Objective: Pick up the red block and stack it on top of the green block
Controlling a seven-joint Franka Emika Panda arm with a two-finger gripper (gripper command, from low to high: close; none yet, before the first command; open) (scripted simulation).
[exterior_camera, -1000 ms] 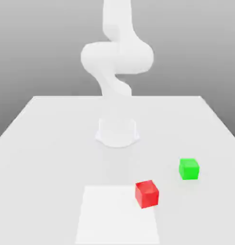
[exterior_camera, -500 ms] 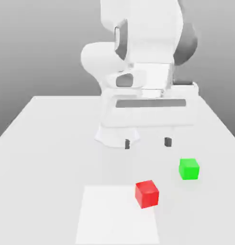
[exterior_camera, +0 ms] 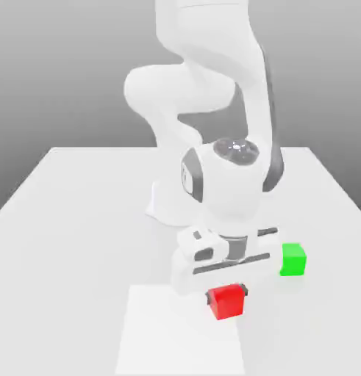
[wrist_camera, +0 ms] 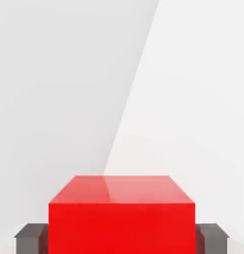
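The gripper [exterior_camera: 226, 294] is closed on the red block [exterior_camera: 227, 302], one dark finger pad [wrist_camera: 32, 239] pressed to each of two opposite sides (the hand view has both of them flush against the red). The jaws stand just as far apart as the block is wide, with its top face level between them. The block is low, over the edge of the white square [exterior_camera: 176, 338] on the exterior view's right, near the far corner; whether its underside touches the surface I cannot tell.

The green block [exterior_camera: 294, 260] rests on the table [exterior_camera: 65, 257], to the exterior view's right of the red one and nearer the arm's base [exterior_camera: 172, 205]. The hand's white body covers part of its side (the rest is in plain sight), and nothing sits on top of it. The two blocks are apart.

The arm [exterior_camera: 212, 44] reaches up from its base and bends over, so that the hand [exterior_camera: 231, 261] points down at the red block (slightly turned, its long body slanting across the exterior view).
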